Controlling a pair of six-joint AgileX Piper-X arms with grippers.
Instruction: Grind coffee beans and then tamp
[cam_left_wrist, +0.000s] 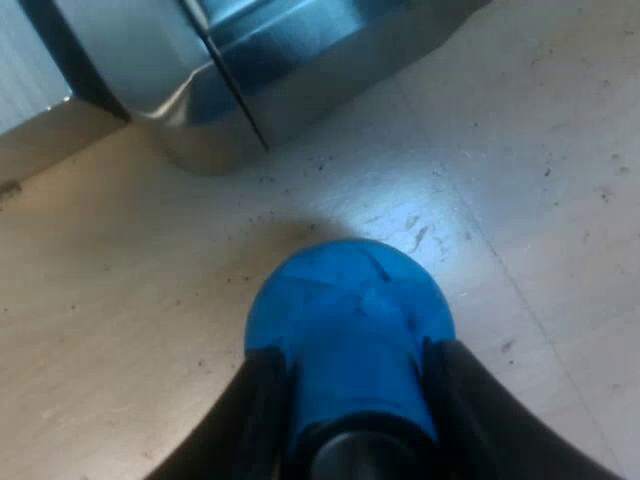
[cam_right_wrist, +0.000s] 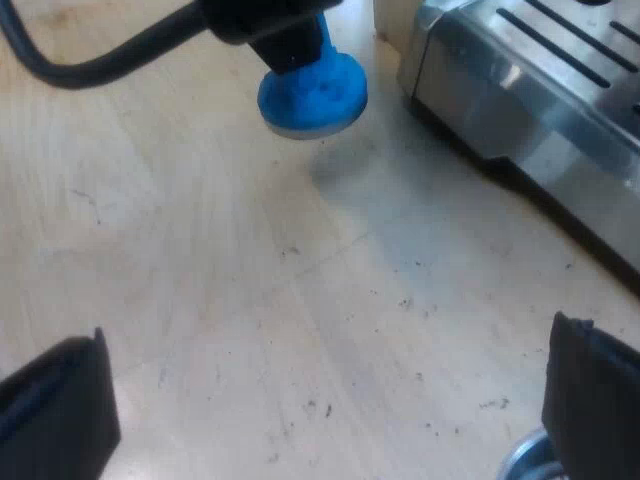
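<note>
My left gripper (cam_left_wrist: 355, 358) is clamped on the blue tamper (cam_left_wrist: 350, 300), a finger on either side of its stem, the flat base pointing away from the hand. The tamper hangs clear of the wooden table (cam_left_wrist: 120, 300), just ahead of the espresso machine (cam_left_wrist: 200, 90). My right gripper (cam_right_wrist: 325, 400) hovers over the bare table with its fingers spread wide, holding nothing; the tamper is well ahead of it.

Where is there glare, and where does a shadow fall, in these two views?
Left wrist view: a bright glare patch on the table beyond the blue tamper, reflections on the espresso machine. Right wrist view: a soft shadow on the table near the tamper, highlights on the machine.
</note>
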